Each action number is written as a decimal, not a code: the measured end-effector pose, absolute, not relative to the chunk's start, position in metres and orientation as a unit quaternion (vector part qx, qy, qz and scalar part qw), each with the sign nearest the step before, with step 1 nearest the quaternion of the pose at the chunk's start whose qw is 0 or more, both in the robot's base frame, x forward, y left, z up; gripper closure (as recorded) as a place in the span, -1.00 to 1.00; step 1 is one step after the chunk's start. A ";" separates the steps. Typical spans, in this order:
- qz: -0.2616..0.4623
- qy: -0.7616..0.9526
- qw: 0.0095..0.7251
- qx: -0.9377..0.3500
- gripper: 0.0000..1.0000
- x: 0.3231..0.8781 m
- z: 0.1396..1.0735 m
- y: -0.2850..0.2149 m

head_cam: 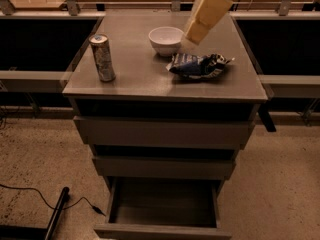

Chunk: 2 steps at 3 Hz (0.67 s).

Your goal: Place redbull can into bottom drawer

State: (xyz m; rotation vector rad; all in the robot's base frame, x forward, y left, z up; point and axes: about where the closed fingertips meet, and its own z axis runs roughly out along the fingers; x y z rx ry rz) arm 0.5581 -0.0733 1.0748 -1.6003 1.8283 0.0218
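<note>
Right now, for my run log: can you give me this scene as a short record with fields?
redbull can: upright on the left of the cabinet top, not held
bottom drawer: pulled open
upper drawers: both shut
gripper: over the cabinet top, just right of the white bowl, well away from the can
white bowl: rear centre of the top
snack bag: lying in front of the bowl, to its right
</note>
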 end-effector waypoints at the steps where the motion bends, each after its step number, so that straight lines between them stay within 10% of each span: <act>1: 0.005 0.697 0.363 -0.618 -1.00 0.559 1.090 -0.068; 2: 0.005 0.697 0.363 -0.618 -1.00 0.559 1.090 -0.068</act>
